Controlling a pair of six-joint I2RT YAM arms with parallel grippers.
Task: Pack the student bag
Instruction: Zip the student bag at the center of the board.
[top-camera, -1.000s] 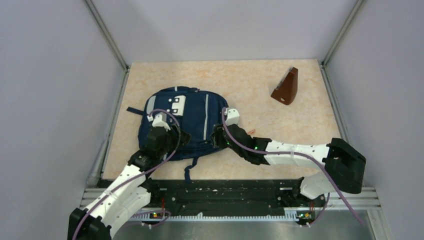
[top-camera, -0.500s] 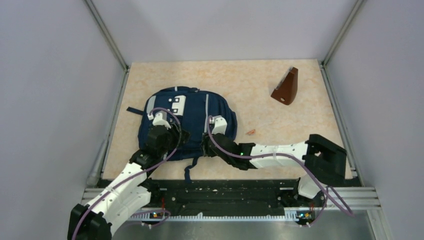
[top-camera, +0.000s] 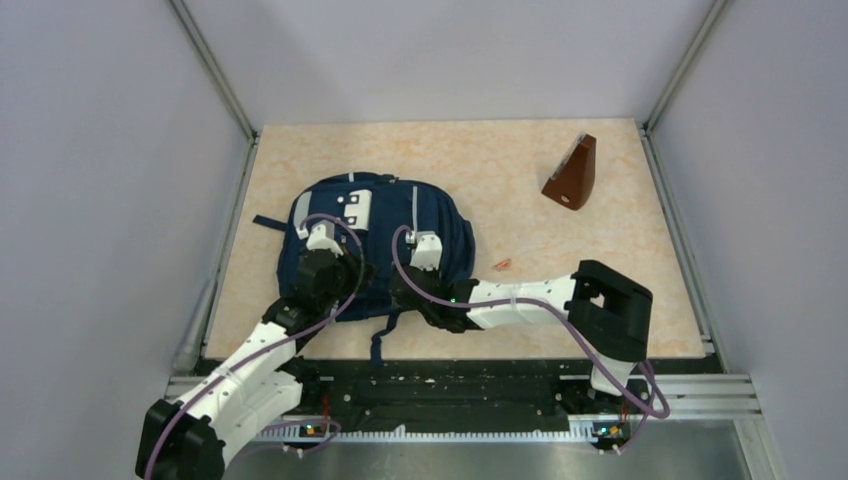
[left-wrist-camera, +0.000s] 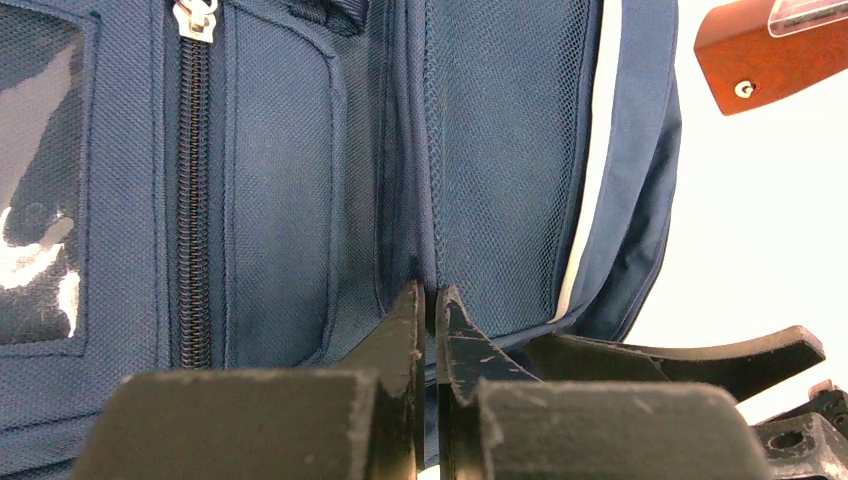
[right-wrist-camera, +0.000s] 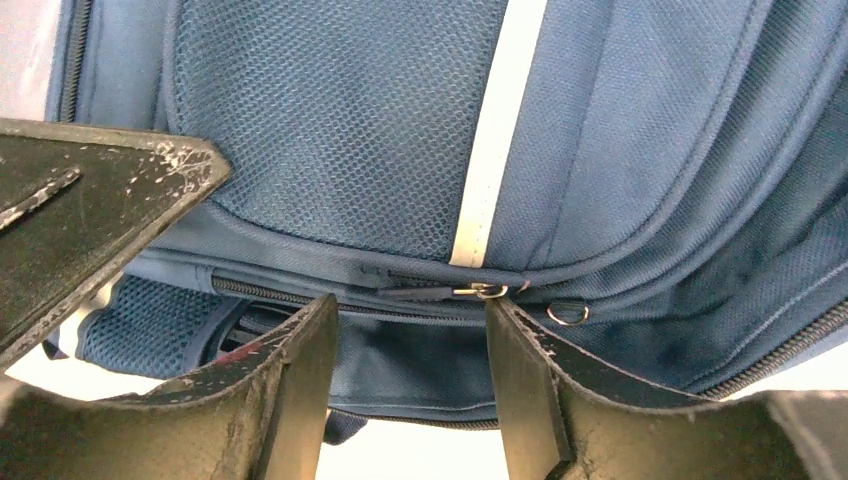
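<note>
The student bag (top-camera: 385, 215), navy with pale stripes, lies flat on the left half of the table. My left gripper (top-camera: 352, 275) rests on its near part, and in the left wrist view this left gripper (left-wrist-camera: 430, 295) is shut, pinching a fold of the bag's fabric (left-wrist-camera: 300, 180) at the fingertips. My right gripper (top-camera: 405, 283) sits just to its right at the bag's near edge. In the right wrist view that gripper (right-wrist-camera: 410, 310) stands open, its fingers astride a closed zipper with the metal zipper pull (right-wrist-camera: 470, 291) by the right fingertip.
A brown wooden wedge-shaped object (top-camera: 572, 175) stands at the back right, and also shows in the left wrist view (left-wrist-camera: 770, 45). A small orange scrap (top-camera: 502, 264) lies right of the bag. A dark strap (top-camera: 377, 335) trails toward the table's near edge.
The left gripper has closed on the bag's fabric. The right arm has swung left along the bag's near edge, ending close beside the left gripper.
</note>
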